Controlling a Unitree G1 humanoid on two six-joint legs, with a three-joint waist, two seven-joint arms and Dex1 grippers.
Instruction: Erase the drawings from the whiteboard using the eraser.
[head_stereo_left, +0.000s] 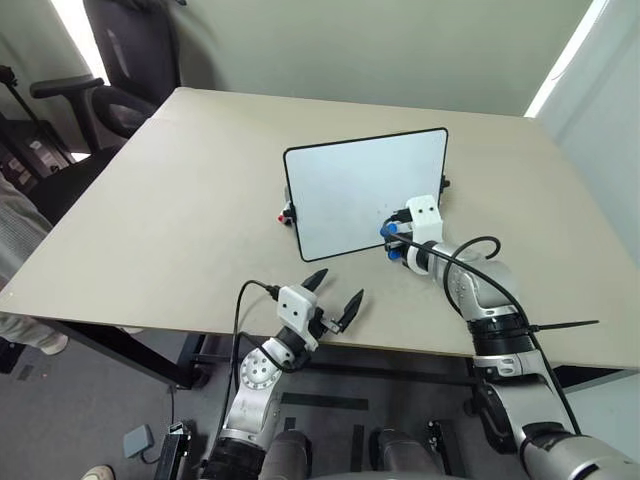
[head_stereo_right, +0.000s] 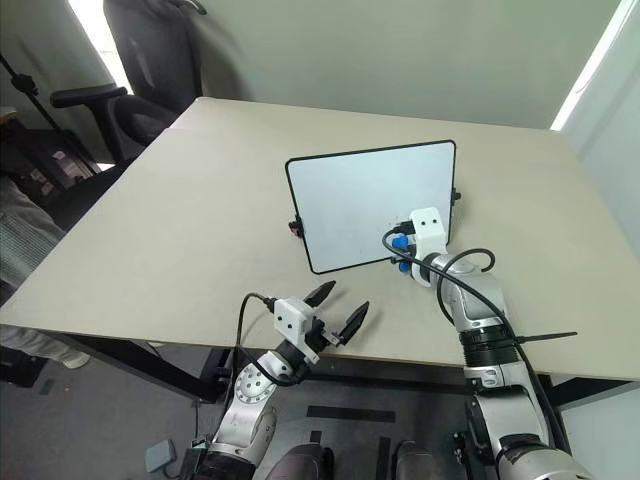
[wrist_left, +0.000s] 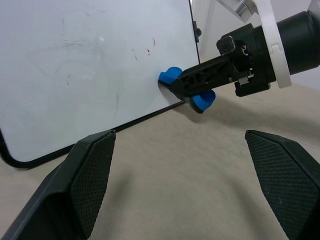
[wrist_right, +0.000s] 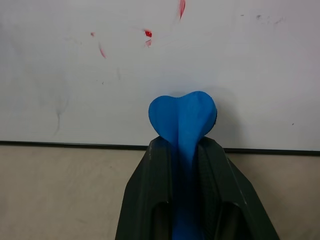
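Blue eraser (wrist_right: 183, 117) is clamped tight in the right tool (wrist_left: 192, 85), pressed on the whiteboard (head_stereo_left: 350, 190) near its lower edge. What's left of the drawings (wrist_right: 148, 34), just faint red flecks, is seen a little ahead of and above the eraser tip, so an upward swipe is probably needed. Left tool (head_stereo_left: 334, 298) is held open, well short of the board, over the surface (head_stereo_left: 150, 220) edge.

No readable text, label, brand or number is showing anywhere; the whiteboard (head_stereo_left: 365, 190) is carrying only faint red smears (wrist_right: 148, 34), not letters.
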